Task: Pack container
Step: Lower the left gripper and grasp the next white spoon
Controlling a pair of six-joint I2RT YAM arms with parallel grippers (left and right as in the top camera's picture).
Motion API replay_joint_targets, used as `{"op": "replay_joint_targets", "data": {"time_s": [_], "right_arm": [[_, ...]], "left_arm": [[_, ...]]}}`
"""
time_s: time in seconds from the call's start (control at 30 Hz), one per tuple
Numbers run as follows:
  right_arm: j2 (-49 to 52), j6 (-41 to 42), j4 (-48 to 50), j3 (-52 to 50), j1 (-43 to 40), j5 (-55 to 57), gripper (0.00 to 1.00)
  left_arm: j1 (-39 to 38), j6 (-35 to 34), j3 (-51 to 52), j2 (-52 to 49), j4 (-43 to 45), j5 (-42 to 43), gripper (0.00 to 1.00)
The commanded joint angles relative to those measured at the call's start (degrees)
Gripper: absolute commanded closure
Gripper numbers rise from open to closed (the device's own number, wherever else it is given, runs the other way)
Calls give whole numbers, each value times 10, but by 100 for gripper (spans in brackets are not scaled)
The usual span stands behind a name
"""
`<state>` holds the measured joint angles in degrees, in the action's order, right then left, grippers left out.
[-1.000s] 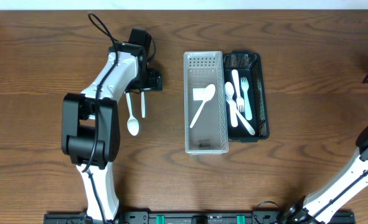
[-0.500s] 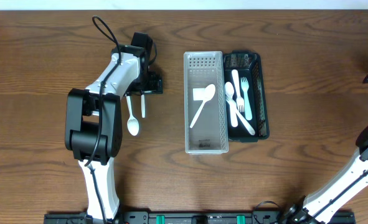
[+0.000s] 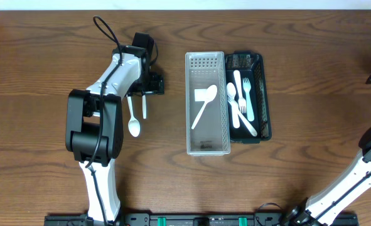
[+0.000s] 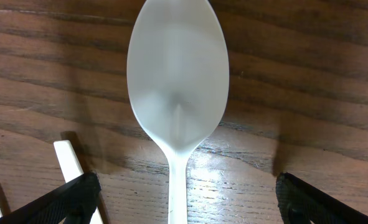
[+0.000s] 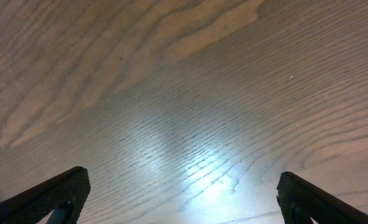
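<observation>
The left tool [image 4: 187, 194] hangs released, its jaws wide on either side of the spoon [image 4: 177, 81] handle and low over the desk [image 4: 308, 74]. I judge it is placed to pinch the thin handle rather than the broad bowl. A white stick [image 3: 144, 105] lies just beside the spoon. Well to the right, the clear tray [image 3: 189, 125] holds one scoop [image 3: 204, 100]. The black tray [image 3: 266, 94] touching it holds cutlery [image 3: 241, 103]. The right tool [image 5: 184, 193], also released, sits at the far edge, likely parked clear of the work.
</observation>
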<state>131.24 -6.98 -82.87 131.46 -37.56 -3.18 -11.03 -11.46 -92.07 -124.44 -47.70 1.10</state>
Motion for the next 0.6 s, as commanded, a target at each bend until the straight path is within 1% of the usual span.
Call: {"op": "replay_joint_targets", "data": {"time_s": [0.0,0.57], "right_arm": [[4,-8,0,-1,-5,-2,1],[4,-8,0,-1,-5,-2,1]], "left_arm": [[-2,14,-7,-3,0,0,8],[-2,14,1,-15,4,0,8]]}}
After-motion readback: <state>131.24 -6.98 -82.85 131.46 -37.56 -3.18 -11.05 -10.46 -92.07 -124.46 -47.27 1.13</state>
